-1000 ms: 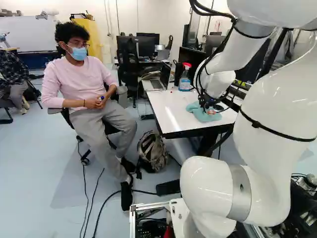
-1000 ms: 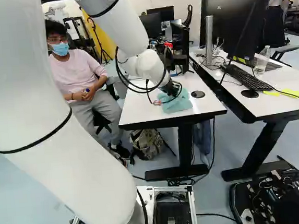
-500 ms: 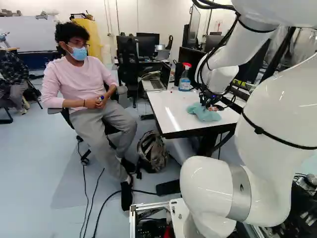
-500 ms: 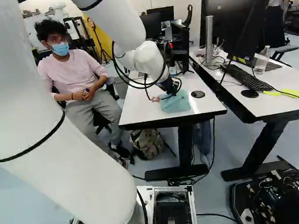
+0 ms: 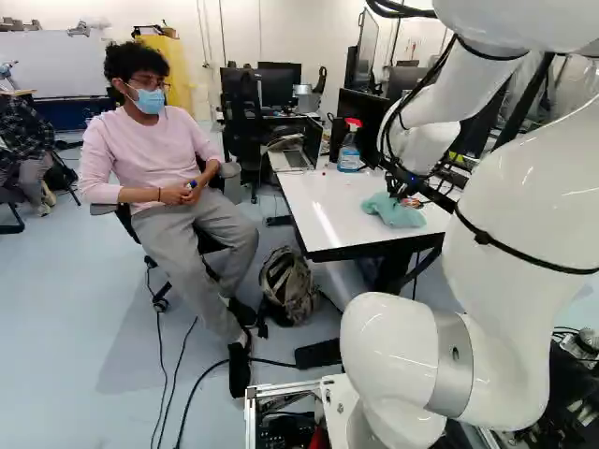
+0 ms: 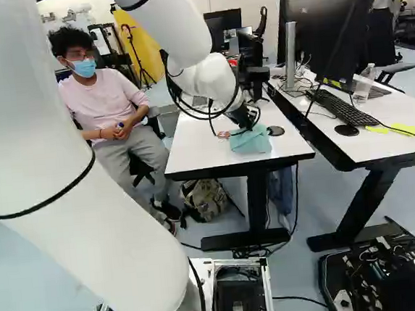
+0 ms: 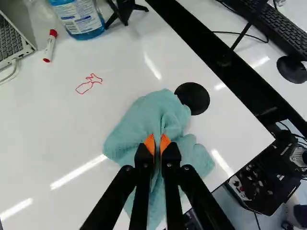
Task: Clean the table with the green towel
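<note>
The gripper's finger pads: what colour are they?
The pads are bright orange, pinching the green towel; the wrist view shows them best.

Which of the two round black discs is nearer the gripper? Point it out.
The near disc, on the table, right at the green towel's edge; the far disc lies on the neighbouring desk, beside the keyboard.

towel [image 7: 132, 129] on table [image 7: 43, 129], marker [image 7: 49, 45] near laptop [image 7: 9, 40]
</note>
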### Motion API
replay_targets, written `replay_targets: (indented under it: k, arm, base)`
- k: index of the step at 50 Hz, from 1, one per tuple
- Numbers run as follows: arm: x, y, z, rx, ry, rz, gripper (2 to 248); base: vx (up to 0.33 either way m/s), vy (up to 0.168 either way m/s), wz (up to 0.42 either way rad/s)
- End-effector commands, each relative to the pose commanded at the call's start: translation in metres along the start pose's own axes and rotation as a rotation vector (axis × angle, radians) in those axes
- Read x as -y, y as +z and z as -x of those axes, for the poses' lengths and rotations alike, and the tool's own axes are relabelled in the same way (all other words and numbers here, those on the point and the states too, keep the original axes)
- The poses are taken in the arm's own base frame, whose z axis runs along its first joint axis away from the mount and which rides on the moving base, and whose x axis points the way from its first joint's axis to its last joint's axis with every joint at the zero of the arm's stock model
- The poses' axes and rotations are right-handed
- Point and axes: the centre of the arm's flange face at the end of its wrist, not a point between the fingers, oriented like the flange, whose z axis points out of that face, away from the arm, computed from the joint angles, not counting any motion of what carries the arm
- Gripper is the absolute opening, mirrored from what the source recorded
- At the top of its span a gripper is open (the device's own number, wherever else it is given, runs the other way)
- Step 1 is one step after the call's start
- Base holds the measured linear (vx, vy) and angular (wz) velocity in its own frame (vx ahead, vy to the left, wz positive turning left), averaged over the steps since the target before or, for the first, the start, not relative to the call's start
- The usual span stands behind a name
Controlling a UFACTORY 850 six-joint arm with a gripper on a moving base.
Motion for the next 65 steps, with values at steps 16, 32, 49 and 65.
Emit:
replay_targets:
  k: [16, 32, 49, 65]
  arm:
    - [-0.023, 0.009, -0.013, -0.005, 0.018, 0.032, 34]
    - [-0.047, 0.018, -0.026, -0.009, 0.041, 0.062, 34]
    - [-0.064, 0.025, -0.035, -0.012, 0.067, 0.083, 34]
    - [-0.064, 0.025, -0.035, -0.012, 0.066, 0.082, 34]
  base:
    - [0.000, 0.000, 0.000]
    - [0.000, 0.000, 0.000]
    - [0.000, 0.000, 0.000]
    - [0.000, 0.000, 0.000]
